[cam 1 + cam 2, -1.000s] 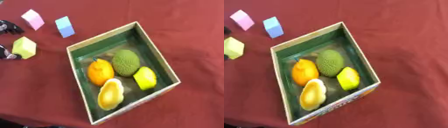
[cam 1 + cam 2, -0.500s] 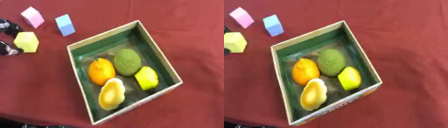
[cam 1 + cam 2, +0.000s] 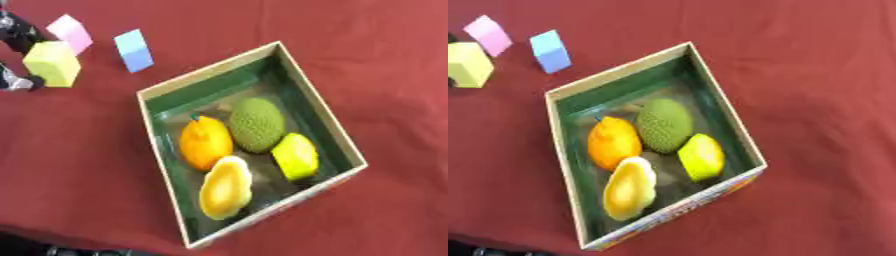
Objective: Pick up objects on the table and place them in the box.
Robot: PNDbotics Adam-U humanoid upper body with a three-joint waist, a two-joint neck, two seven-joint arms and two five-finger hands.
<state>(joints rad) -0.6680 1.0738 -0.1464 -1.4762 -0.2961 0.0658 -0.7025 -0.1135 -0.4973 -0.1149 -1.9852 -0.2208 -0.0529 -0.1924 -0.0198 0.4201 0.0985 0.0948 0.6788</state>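
Only a sliver of the left hand [image 3: 17,37] shows, cut off by the left edge in the upper left of the frame: dark fingers [image 3: 19,82] sit on either side of the yellow-green cube [image 3: 52,63], one part above it and one below, grasping it. How much of the cube's far side the hand covers cannot be made out, and whether the cube rests on the surface or is lifted off it is not clear. The right hand shows in neither view. The surface [image 3: 367,60] is covered by a dark red cloth that fills nearly the whole frame; along the bottom edge a thin dark strip [image 3: 61,247] is too blurred to identify. In the upper left, just right of the held cube, a pink cube [image 3: 70,34] and a light blue cube [image 3: 134,50] stand near each other on the cloth, apart from the box. The box [image 3: 322,105] sits askew in the middle of the frame, with pale rims, green inner walls and a printed outer side at the lower right. Inside it lie four fruits close together: an orange fruit [image 3: 205,142] with a small stem at centre left, a bumpy green fruit [image 3: 257,124] beside it on the right, a yellow-green fruit [image 3: 295,156] toward the lower right wall, and a yellow halved fruit [image 3: 225,187] nearest the bottom corner.
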